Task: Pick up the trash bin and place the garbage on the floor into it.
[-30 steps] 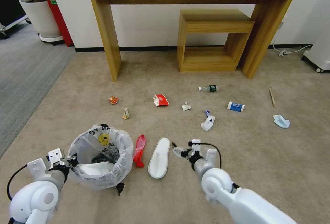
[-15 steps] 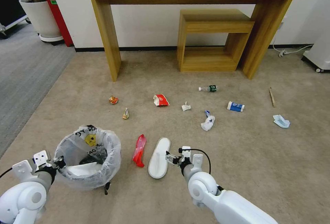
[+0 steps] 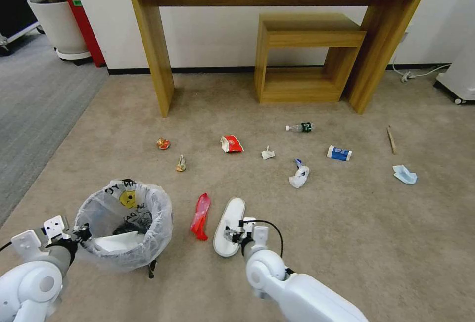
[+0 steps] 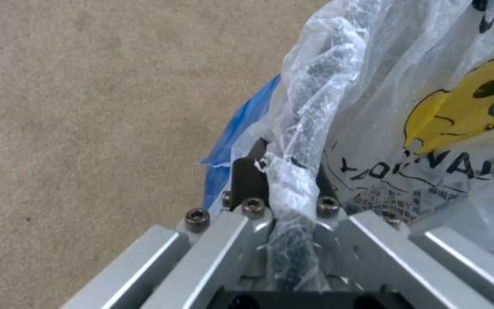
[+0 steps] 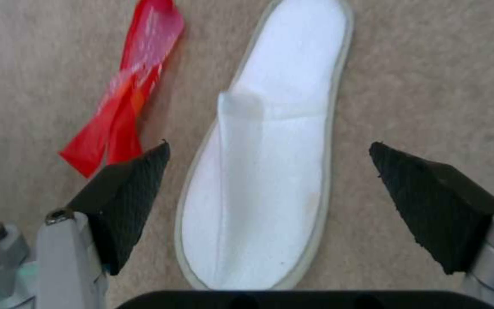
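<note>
The trash bin (image 3: pixel 123 223), round and lined with a crinkly white bag, stands on the floor (image 3: pixel 346 223) at the near left. My left gripper (image 3: pixel 81 233) is shut on its rim; in the left wrist view the gripper (image 4: pixel 287 180) pinches the bag liner (image 4: pixel 430 107). My right gripper (image 3: pixel 231 233) hangs open just over a white slipper (image 3: pixel 233 213). In the right wrist view the gripper (image 5: pixel 267 201) straddles the slipper (image 5: pixel 270 163). A red plastic bag (image 3: pixel 200 215) (image 5: pixel 127 98) lies beside it. Farther off are a bottle (image 3: pixel 300 127), carton (image 3: pixel 339 153), mask (image 3: pixel 405 174) and stick (image 3: pixel 392 139).
Crumpled wrappers (image 3: pixel 163 143) (image 3: pixel 231 144) and paper (image 3: pixel 267 154) dot the carpet. A wooden console table (image 3: pixel 153 55) with a smaller table (image 3: pixel 307 65) under it stands at the wall. A plant pot (image 3: pixel 57 25) and grey carpet strip (image 3: pixel 29 114) lie left.
My right gripper has moved left and nearer, from beside the slipper to over it. The left arm has carried the bin a little to the left.
</note>
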You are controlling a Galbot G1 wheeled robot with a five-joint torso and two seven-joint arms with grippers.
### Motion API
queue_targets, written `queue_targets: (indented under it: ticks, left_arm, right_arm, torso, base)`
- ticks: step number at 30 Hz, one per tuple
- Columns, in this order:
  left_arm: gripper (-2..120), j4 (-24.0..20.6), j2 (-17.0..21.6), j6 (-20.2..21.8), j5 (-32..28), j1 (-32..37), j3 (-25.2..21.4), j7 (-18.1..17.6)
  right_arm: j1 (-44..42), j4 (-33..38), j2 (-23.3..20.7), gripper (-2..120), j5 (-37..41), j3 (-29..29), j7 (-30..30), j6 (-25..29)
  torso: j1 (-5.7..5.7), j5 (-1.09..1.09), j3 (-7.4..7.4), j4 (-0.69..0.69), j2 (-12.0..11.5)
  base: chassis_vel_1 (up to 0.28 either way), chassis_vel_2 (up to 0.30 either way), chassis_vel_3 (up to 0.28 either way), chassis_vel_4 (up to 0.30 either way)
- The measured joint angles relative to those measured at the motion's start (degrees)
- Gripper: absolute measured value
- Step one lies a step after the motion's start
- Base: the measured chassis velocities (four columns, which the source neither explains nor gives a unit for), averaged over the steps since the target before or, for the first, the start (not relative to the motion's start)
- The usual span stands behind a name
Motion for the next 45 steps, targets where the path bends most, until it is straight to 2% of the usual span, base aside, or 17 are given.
queue_targets:
  ticks: [17,20,25,27,28,32,33,36,37,40,45]
  left_arm:
    - [1,-2.81,-0.13,-0.09,-0.79,1.4,-0.83,0.0]
    - [1,-2.89,-0.11,-0.16,-0.8,1.4,-0.83,0.0]
    - [1,-2.89,-0.16,-0.25,-0.8,1.23,-0.58,-0.02]
    - [1,-2.89,-0.28,-0.3,-0.75,1.16,-0.4,-0.03]
    - [1,-2.89,-0.28,-0.3,-0.75,1.16,-0.4,-0.03]
    - [1,-3.04,-0.54,-0.42,-0.54,1.24,-0.13,-0.06]
    - [1,-3.04,-0.54,-0.42,-0.54,1.24,-0.13,-0.06]
    - [1,-3.17,-0.62,-0.58,-0.41,1.37,0.01,-0.05]
    - [1,-3.17,-0.62,-0.58,-0.41,1.37,0.01,-0.05]
    - [1,-3.17,-0.62,-0.75,-0.26,1.41,0.14,-0.04]
    - [1,-3.29,-0.68,-0.89,-0.17,1.42,0.34,0.0]
  right_arm:
    - [4.61,-11.65,5.37,80,-1.74,-3.6,-0.79,1.0]
    - [4.63,-11.95,5.54,68,-1.92,-3.84,-0.81,1.02]
    - [4.41,-12.34,5.29,59,-1.94,-4.04,-0.83,1.02]
    - [4.19,-12.49,4.98,47,-2.01,-4.17,-1.05,1.04]
    - [4.19,-12.49,4.98,47,-2.01,-4.17,-1.05,1.04]
    - [4.07,-13.26,4.74,32,-2.02,-4.4,-1.57,1.32]
    - [4.07,-13.26,4.74,32,-2.02,-4.4,-1.57,1.32]
    - [4.07,-13.52,4.68,15,-2.14,-4.63,-1.84,1.62]
    - [4.07,-13.52,4.68,15,-2.14,-4.63,-1.84,1.62]
    - [4.07,-13.51,4.43,3,-2.25,-4.72,-2.19,1.83]
    - [4.24,-12.95,3.5,0,-2.41,-4.99,-3.17,2.56]
  torso:
    - [0.0,0.01,0.0,0.0,0.0]
    - [0.0,0.01,0.0,0.0,0.0]
    - [0.0,0.01,0.0,0.0,0.0]
    - [0.0,0.01,0.0,-0.01,0.0]
    - [0.0,0.01,0.0,-0.01,0.0]
    - [0.0,0.01,0.0,0.0,0.0]
    - [0.0,0.01,0.0,0.0,0.0]
    - [0.0,0.01,0.0,0.0,0.0]
    - [0.0,0.01,0.0,0.0,0.0]
    - [0.0,0.01,0.0,0.0,0.0]
    - [0.0,0.02,0.0,0.0,0.0]
  base:
    - [0.0,0.0,0.0,0.0]
    - [0.0,0.0,0.0,0.0]
    - [0.0,0.0,0.0,0.0]
    - [0.0,0.0,0.0,0.0]
    - [0.0,0.0,0.0,0.0]
    - [0.0,0.0,0.0,0.0]
    - [0.0,0.0,0.0,0.0]
    - [0.0,0.0,0.0,0.0]
    - [0.0,0.0,0.0,0.0]
    - [0.0,0.0,0.0,0.0]
    - [0.0,0.0,0.0,0.0]
